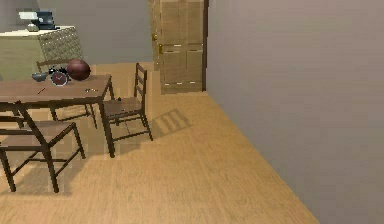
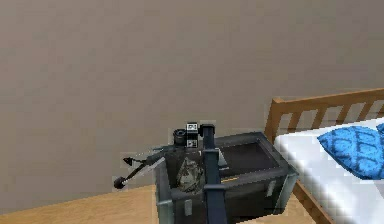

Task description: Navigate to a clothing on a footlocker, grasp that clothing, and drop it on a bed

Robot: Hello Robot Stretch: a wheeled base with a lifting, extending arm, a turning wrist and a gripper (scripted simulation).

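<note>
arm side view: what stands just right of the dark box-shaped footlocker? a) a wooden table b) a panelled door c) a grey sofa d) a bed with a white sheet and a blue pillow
d: a white-sheeted bed with a wooden slatted headboard and a blue patterned pillow sits right of the dark box-shaped footlocker

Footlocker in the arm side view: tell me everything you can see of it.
The footlocker is a dark grey, boxy chest with a raised rim round a darker top, metal-like in look. It stands level on the wood floor before the wall, its picture-right end close beside the bed. A mottled grey-green cloth lies on its picture-left part, and the arm crosses in front there.
</note>
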